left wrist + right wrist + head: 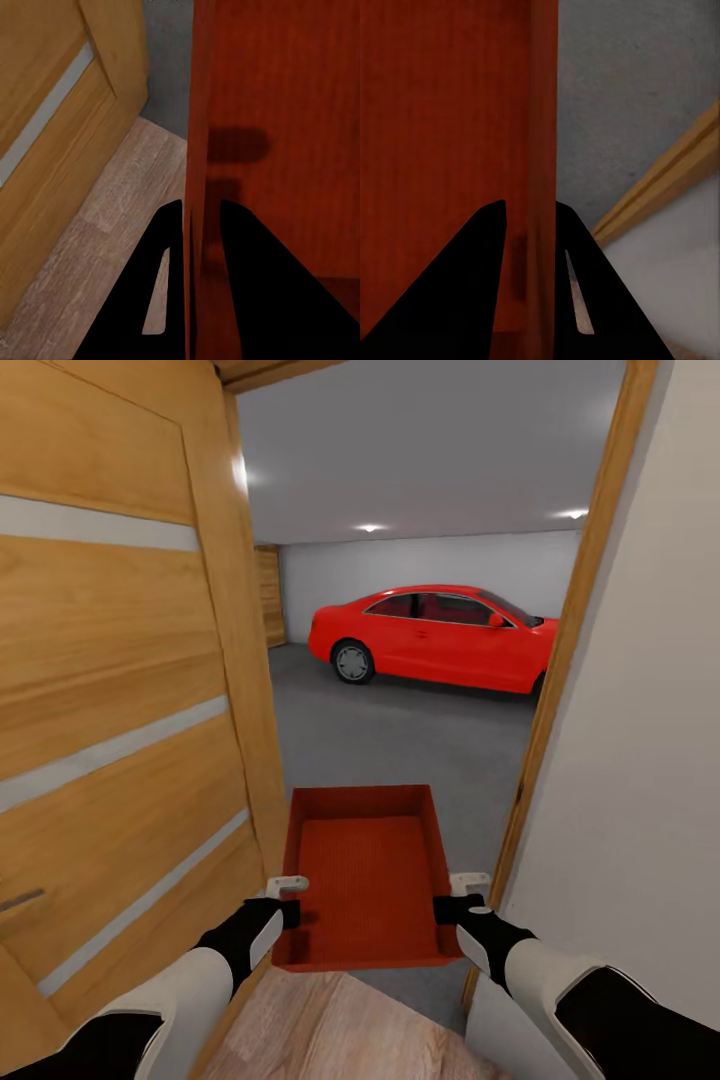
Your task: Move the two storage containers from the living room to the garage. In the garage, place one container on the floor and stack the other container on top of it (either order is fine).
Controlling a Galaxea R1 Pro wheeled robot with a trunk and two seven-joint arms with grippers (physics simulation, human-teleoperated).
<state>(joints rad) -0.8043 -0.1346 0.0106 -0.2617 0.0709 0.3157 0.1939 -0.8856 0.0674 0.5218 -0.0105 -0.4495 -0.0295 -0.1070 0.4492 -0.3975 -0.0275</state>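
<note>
One orange-red storage container (367, 875) hangs level in front of me, held in the doorway between both arms. My left gripper (287, 900) is shut on its left wall (196, 150), one finger on each side. On the right wall (542, 142) my right gripper (455, 898) is shut the same way. Through the doorway lies the garage with its dark grey floor (400, 740) and pale grey walls. The light wood plank floor (320, 1030) of the room I stand in shows under the container.
An open wooden plank door (120, 690) stands close on my left. The wooden door frame (560, 660) and a pale wall (650, 740) are close on my right. A red car (435, 635) is parked at the far side of the garage.
</note>
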